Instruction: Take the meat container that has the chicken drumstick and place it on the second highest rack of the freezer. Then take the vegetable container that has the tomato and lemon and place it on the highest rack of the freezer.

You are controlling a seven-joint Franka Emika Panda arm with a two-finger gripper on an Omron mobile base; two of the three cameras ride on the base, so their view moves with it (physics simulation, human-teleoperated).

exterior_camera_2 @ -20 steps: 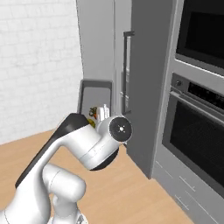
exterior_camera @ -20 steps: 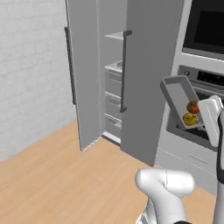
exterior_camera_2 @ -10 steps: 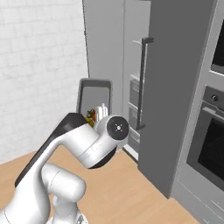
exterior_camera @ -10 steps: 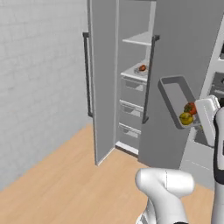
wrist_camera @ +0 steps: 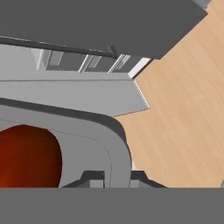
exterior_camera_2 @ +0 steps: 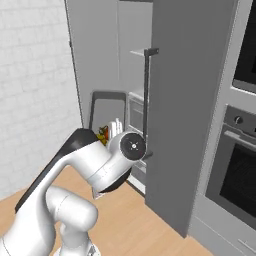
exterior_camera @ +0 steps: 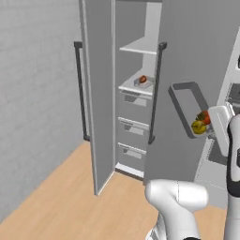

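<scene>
End effector (wrist_camera: 112, 177) clamps vegetable container (exterior_camera: 183, 107) rim, freezer (exterior_camera: 136, 93) open.

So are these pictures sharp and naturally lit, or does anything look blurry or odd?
Left base view: flat, even light, soft pixelation, the meat container on its shelf a smudge. Right base view: faint shading, no glare. Hand view: the tomato looms as a dark red blur beside the vegetable container rim.
</scene>
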